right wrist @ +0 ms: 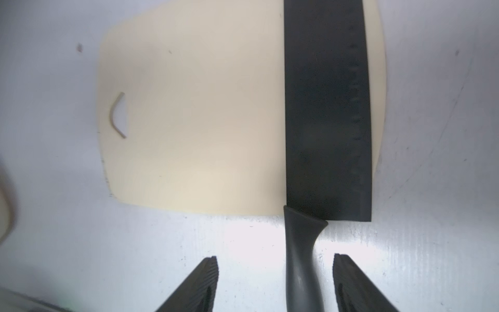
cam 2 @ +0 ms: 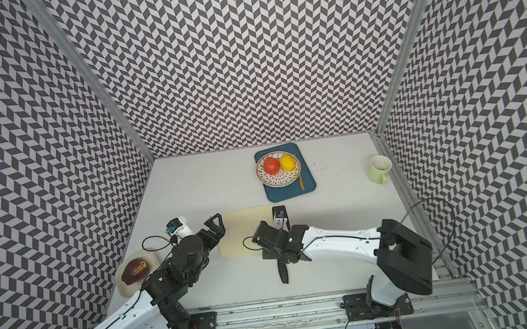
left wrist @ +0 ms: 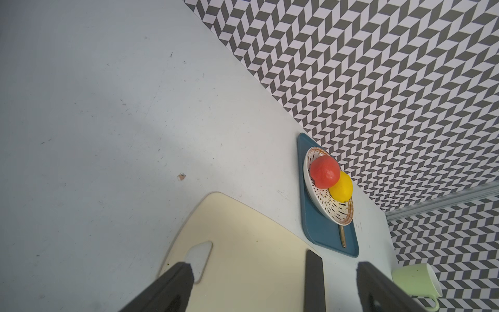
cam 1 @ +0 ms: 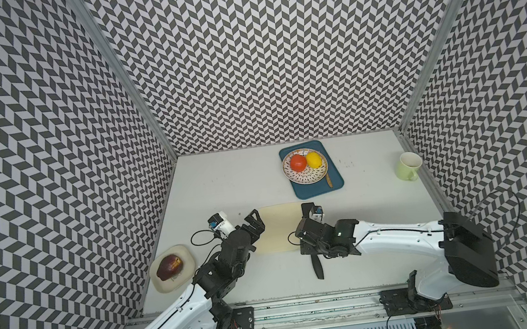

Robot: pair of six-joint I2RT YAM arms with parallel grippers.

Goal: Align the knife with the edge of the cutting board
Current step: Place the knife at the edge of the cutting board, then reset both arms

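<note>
Blk knife [right wrist: 326,121] lies along cutting board [right wrist: 202,121] edge, handle off near end; R gripper [right wrist: 275,259] & L gripper [left wrist: 274,266] spread, empty.

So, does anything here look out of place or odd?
Nothing spilled or broken. The knife lies flat, blade along the edge of the cutting board, its handle sticking off onto the table. On the blue tray, a thin golden handle pokes out from under the plate.
</note>
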